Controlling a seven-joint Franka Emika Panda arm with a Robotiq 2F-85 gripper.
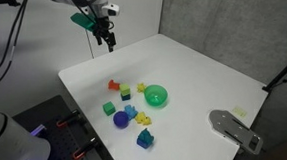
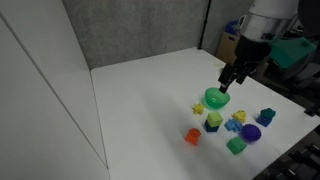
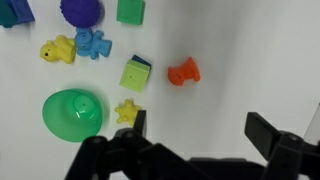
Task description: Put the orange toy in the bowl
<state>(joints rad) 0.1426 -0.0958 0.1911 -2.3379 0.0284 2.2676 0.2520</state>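
The orange toy (image 3: 183,71) lies on the white table, small and blocky, and shows in both exterior views (image 1: 114,85) (image 2: 193,136). The bright green bowl (image 3: 72,113) stands upright and empty a few toy-widths from it, also in both exterior views (image 1: 157,95) (image 2: 216,100). My gripper (image 3: 200,135) is open and empty, and hangs well above the table in both exterior views (image 1: 106,38) (image 2: 228,85). In the wrist view the orange toy lies just beyond the gap between the fingers.
Between toy and bowl lie a yellow-green cube (image 3: 135,73) and a yellow star piece (image 3: 126,112). Farther off are a blue figure (image 3: 93,43), a yellow piece (image 3: 58,49), a blue-purple ball (image 3: 80,10) and a green cube (image 3: 130,10). A grey device (image 1: 236,129) lies at the table's edge.
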